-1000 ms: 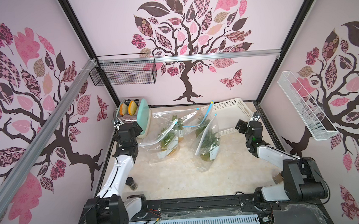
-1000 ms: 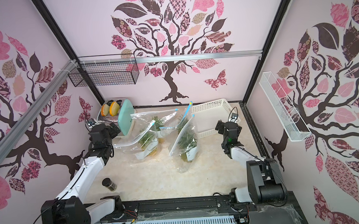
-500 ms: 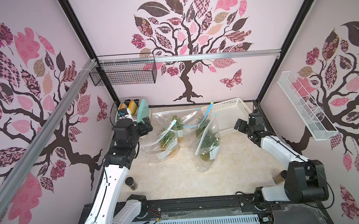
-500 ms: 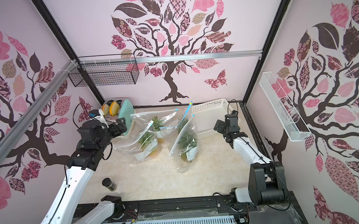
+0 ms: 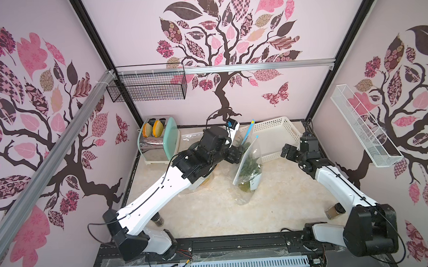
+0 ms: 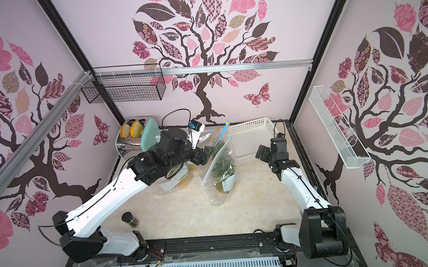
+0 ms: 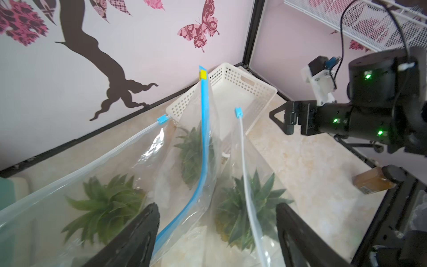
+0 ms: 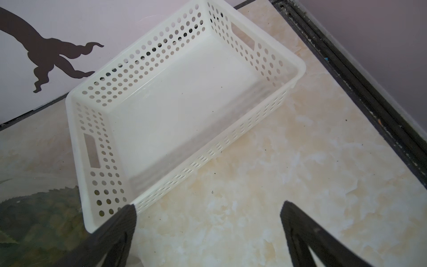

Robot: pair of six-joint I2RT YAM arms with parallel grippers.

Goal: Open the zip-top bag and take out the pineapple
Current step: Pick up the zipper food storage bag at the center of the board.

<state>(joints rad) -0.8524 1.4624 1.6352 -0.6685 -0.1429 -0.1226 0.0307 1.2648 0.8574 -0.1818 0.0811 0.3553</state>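
Left gripper (image 7: 217, 207): jaws apart, nothing pinched; a blue zip strip (image 7: 204, 143) and a clear bag edge ran between the fingers (image 7: 138, 235).
Right gripper (image 8: 208, 205): jaws wide, nothing held, over bare table (image 8: 288, 161) just beside the basket (image 8: 175, 99).
Zip-top bag (image 5: 252, 151): stood upright just beside the basket, on the side facing the left gripper; contact unclear.
Pineapple (image 5: 249, 163): inside that bag, leaves up.
Other bags (image 6: 175, 183): partly under the left arm, farther from the basket.
Toaster (image 5: 156, 151): well apart from the basket, beyond the bags.
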